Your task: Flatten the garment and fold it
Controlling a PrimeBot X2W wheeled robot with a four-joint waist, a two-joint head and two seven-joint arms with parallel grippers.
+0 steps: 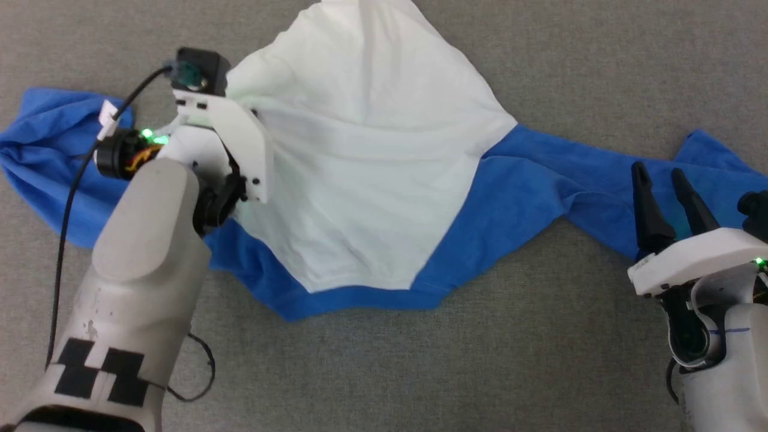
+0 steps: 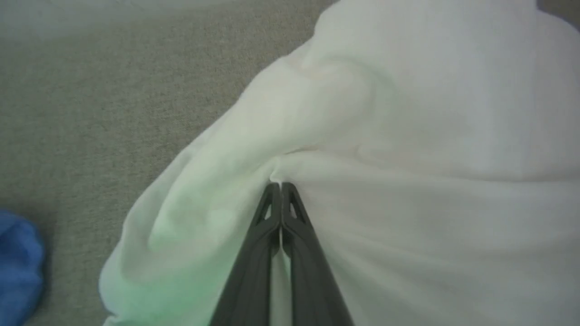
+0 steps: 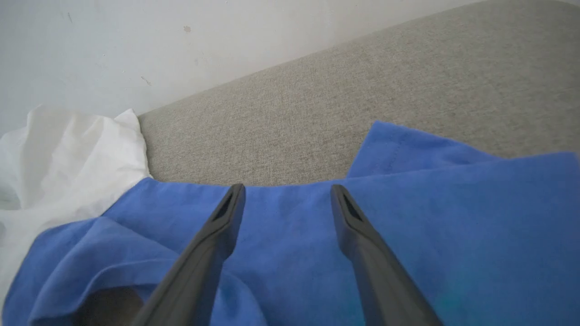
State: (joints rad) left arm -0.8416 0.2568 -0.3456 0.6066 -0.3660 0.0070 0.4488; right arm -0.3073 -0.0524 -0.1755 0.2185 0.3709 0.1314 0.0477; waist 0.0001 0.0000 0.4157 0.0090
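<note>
The left gripper (image 2: 281, 186) fingers clench a fold of the garment (image 1: 372, 156), probably to drag it flat. The right gripper (image 3: 287, 199) hovers, fingers released, above its sleeve (image 3: 453, 226).

Open grey woven surface (image 1: 384, 372) at lower centre and upper corners; soft white-and-blue jersey garment (image 1: 372, 180) blocks the middle band.

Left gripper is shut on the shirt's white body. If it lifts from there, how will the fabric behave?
Likely floppy: the shirt bunches into folds where the left gripper pinches it, so it should drape. Probably light: thin, wrinkled cloth. The blue sleeves would likely trail and drag, since the right gripper is open.
</note>
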